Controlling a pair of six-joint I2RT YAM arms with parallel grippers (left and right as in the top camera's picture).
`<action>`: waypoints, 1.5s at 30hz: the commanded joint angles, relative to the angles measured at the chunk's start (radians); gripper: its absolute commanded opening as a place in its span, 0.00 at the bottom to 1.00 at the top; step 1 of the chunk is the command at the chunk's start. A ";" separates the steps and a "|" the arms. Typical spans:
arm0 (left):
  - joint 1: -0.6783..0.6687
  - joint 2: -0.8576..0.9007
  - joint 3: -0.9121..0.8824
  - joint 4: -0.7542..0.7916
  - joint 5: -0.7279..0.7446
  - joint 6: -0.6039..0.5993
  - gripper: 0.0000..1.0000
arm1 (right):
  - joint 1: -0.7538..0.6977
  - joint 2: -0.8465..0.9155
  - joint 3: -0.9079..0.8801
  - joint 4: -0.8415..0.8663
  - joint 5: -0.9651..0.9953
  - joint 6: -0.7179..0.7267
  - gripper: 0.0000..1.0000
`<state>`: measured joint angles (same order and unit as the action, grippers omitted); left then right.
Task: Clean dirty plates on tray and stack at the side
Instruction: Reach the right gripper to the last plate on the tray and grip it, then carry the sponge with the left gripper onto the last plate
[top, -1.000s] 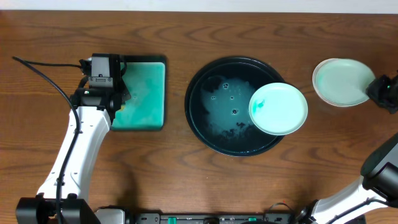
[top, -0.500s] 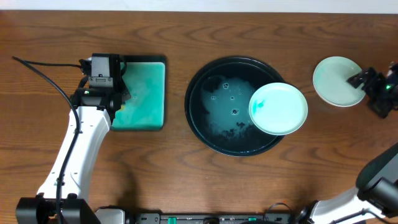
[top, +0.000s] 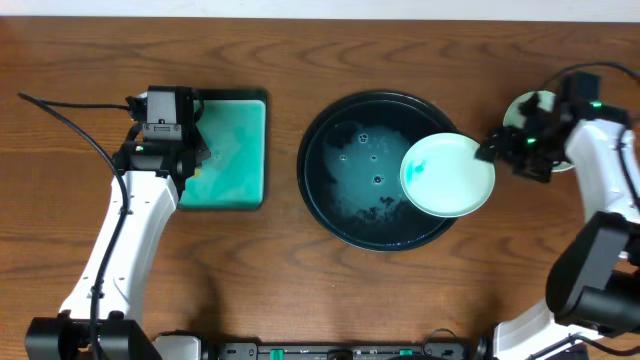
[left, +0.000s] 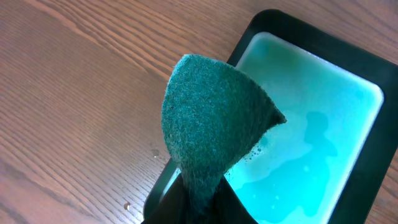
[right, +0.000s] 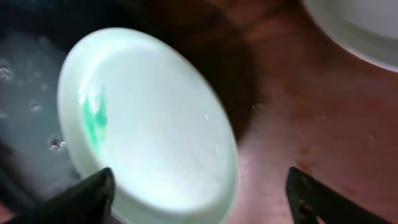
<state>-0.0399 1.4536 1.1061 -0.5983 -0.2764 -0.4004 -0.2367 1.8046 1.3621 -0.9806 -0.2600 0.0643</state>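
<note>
The right tool (top: 497, 150) has swung off the clean plate (right: 357, 25) at the side and now hovers, fingers spread, by the smeared plate (top: 447, 175) lying over the tray (top: 335, 205) rim, so I'd call this the next pickup, while the left tool (left: 194, 193) pinches the sponge (left: 214, 118).

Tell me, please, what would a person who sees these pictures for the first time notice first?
Most likely the large black tray in the middle, wet with teal liquid, and the pale plate with a teal smear resting on its right rim. Next, the green sponge pinched in the left tool above a teal dish on the left.
</note>
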 joint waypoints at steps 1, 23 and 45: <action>0.004 0.003 -0.005 0.000 -0.020 -0.017 0.07 | 0.062 0.010 -0.069 0.066 0.104 0.013 0.81; 0.004 0.003 -0.005 0.001 0.011 -0.024 0.07 | 0.140 0.006 -0.161 0.225 -0.031 0.054 0.01; -0.126 0.004 -0.005 0.056 0.477 -0.024 0.07 | 0.337 0.029 -0.200 0.399 -0.006 0.153 0.01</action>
<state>-0.1215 1.4536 1.1057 -0.5484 0.1478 -0.4191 0.0895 1.8114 1.2098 -0.6128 -0.3046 0.1757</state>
